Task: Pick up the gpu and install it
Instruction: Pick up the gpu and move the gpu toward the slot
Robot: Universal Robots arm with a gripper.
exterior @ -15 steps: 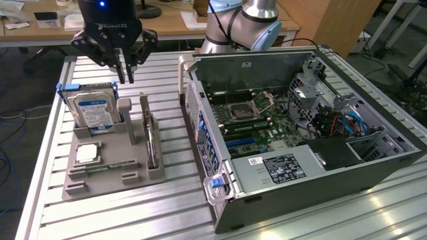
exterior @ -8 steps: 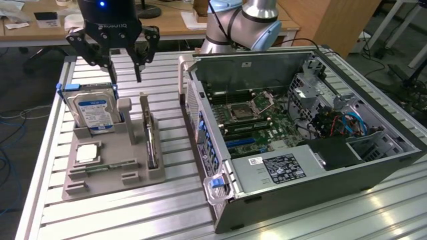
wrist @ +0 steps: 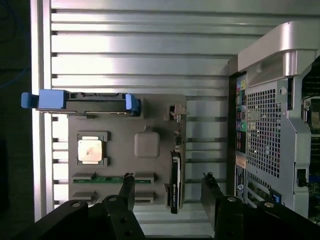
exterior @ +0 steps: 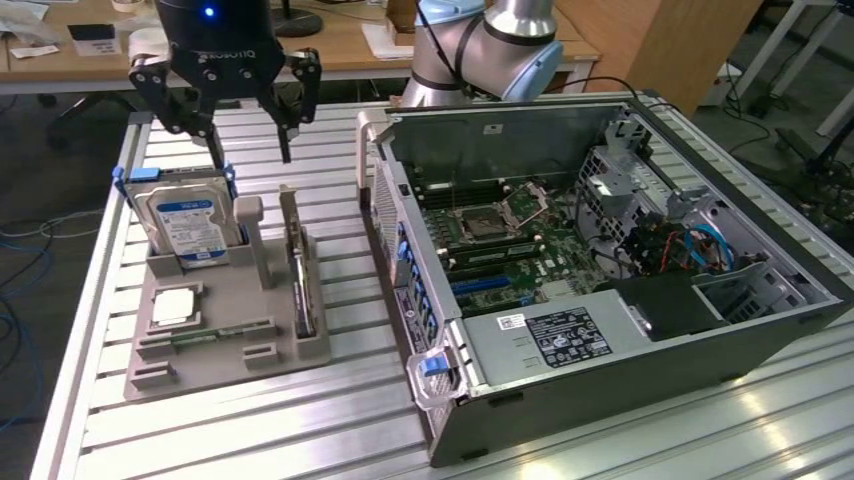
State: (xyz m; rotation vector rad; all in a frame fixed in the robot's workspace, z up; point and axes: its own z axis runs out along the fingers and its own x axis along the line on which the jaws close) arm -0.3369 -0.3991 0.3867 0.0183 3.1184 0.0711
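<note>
From the wrist, my gripper (wrist: 168, 177) is spread wide, its two dark fingers (wrist: 127, 190) well apart and holding nothing. Past them, the gpu (wrist: 175, 182) is seen edge-on, a thin dark strip that falls in the gap between the fingers, roughly midway. It stands in a slot of the grey tray (wrist: 150, 120), along the tray edge that faces the computer case (wrist: 270, 125). Further across the tray are a memory stick (wrist: 107, 178), on edge in its holders, and a square chip (wrist: 91, 150), flat in its pocket. At the tray's far end is the hard drive (wrist: 85, 102) with its blue rails. All of this rests on the ribbed metal table (wrist: 140, 50).

The exterior view adds the height that the wrist view flattens. My gripper (exterior: 254, 155) hangs above the tray (exterior: 220, 375), higher than the top of the upright hard drive (exterior: 187, 225), with its fingers (exterior: 283, 120) clear of everything. The gpu (exterior: 304, 285) stands on its long edge below the gripper, not touched, nearer the tray's case-side edge than the hard drive is. The chip (exterior: 174, 308) and memory stick (exterior: 207, 335) sit toward the tray's near end.

This view also looks into the computer case (exterior: 747, 330), which lies open on the table (exterior: 200, 430) just beside the tray, with its motherboard (exterior: 514, 235) showing. From the wrist I see the case's perforated outer wall instead.
</note>
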